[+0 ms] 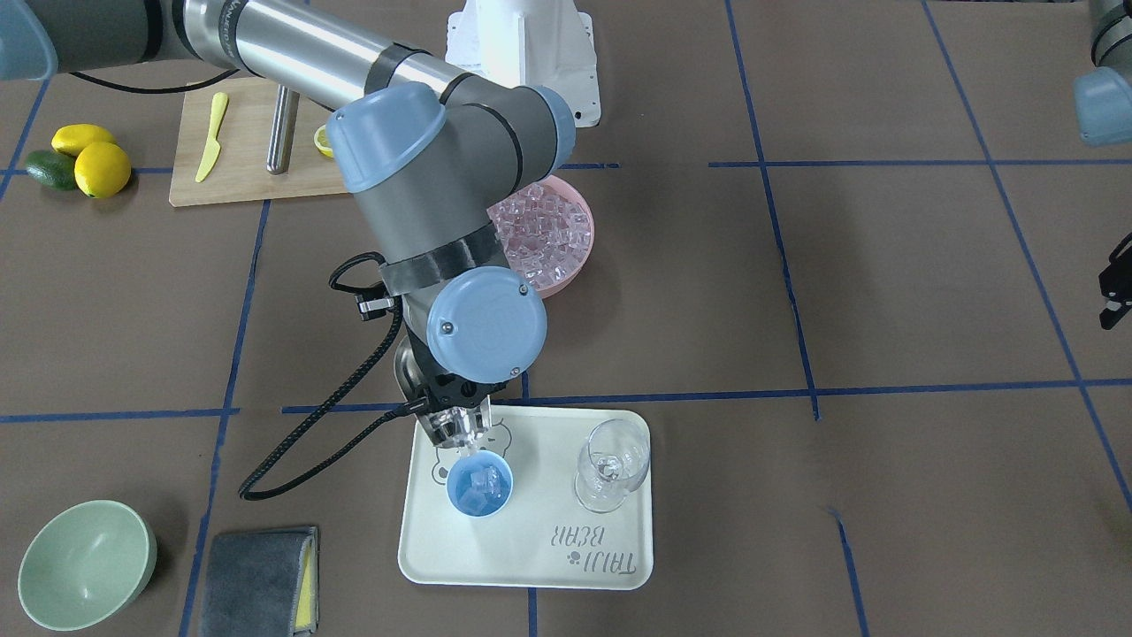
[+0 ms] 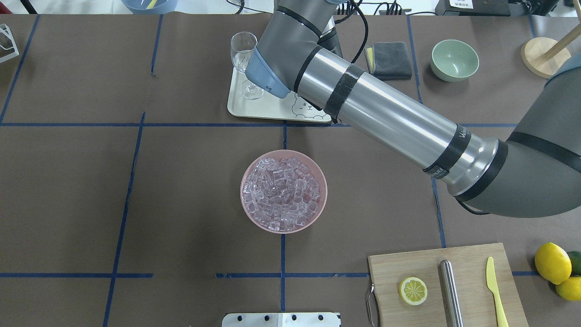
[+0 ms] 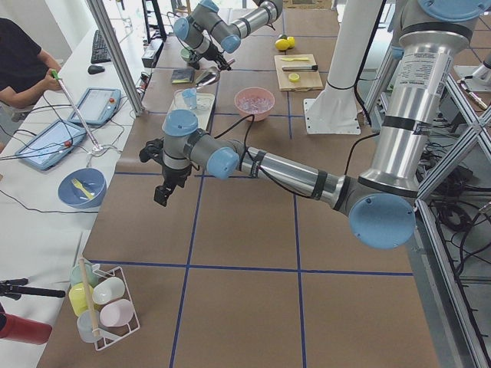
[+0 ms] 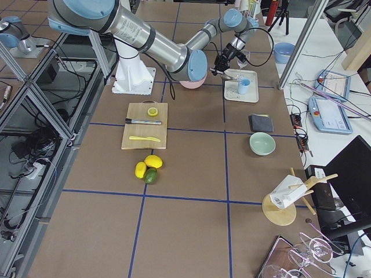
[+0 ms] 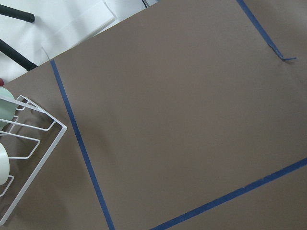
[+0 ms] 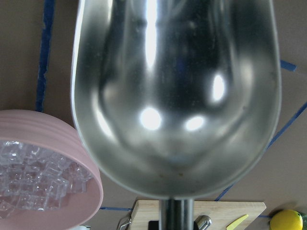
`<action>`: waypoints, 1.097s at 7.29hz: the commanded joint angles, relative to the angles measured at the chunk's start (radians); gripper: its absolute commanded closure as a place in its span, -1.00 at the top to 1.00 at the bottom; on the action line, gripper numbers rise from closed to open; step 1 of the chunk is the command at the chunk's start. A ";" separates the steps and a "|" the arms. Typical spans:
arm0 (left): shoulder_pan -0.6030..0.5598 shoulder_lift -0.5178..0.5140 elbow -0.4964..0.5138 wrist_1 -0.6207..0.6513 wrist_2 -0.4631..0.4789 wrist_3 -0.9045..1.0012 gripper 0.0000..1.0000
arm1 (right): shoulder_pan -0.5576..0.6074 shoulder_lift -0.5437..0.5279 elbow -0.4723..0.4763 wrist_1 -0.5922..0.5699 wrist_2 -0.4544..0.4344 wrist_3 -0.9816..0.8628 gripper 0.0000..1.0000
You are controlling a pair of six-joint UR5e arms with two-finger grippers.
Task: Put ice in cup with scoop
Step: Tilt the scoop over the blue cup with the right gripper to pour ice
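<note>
1. The right arm (image 1: 424,230) is extended over the white tray (image 1: 531,553). The right gripper (image 1: 455,414) is clamped on the handle of the steel scoop (image 6: 175,96).
2. The left gripper (image 3: 163,190) is held well apart from the tray. It is parted wide.
3. The pink bowl (image 1: 559,281) is set near the tray on the robot's side and is heaped with ice (image 2: 282,190).
4. The scoop is held above the tray's bear-printed corner.
5. The light-blue cup (image 1: 455,502) stands on the tray just below the gripper, with cubes inside.

The step is judged to be the end of a pour. The scoop is best lifted straight up before any swing, so that the cup and the wine glass (image 1: 612,464) are not clipped.

The emptied trough is shown only in the right wrist view. The cup's cubes are shown only in the front-facing view, since the cup is hidden under the arm from overhead.
</note>
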 commanded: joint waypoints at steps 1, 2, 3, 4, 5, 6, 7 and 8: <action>0.002 0.002 0.000 -0.001 0.000 0.000 1.00 | -0.001 0.015 -0.019 -0.013 0.003 0.000 -1.00; 0.002 0.001 0.000 -0.001 0.000 0.000 1.00 | 0.001 0.017 -0.019 -0.014 0.003 0.000 -1.00; 0.002 0.001 0.000 -0.001 0.000 0.000 1.00 | 0.001 0.017 -0.007 -0.014 0.003 0.000 -1.00; 0.002 0.001 0.000 -0.001 -0.002 -0.002 1.00 | 0.013 0.017 0.023 -0.040 0.001 0.002 -1.00; 0.002 0.001 0.006 -0.001 -0.002 -0.002 1.00 | 0.033 0.009 0.081 -0.089 0.001 0.002 -1.00; 0.002 0.001 0.011 -0.002 0.000 0.000 1.00 | 0.060 -0.006 0.149 -0.134 0.001 0.021 -1.00; 0.003 0.001 0.014 -0.002 -0.002 -0.002 1.00 | 0.086 -0.055 0.259 -0.164 0.003 0.026 -1.00; 0.002 0.001 0.009 0.007 -0.003 -0.006 1.00 | 0.106 -0.149 0.416 -0.178 -0.002 0.046 -1.00</action>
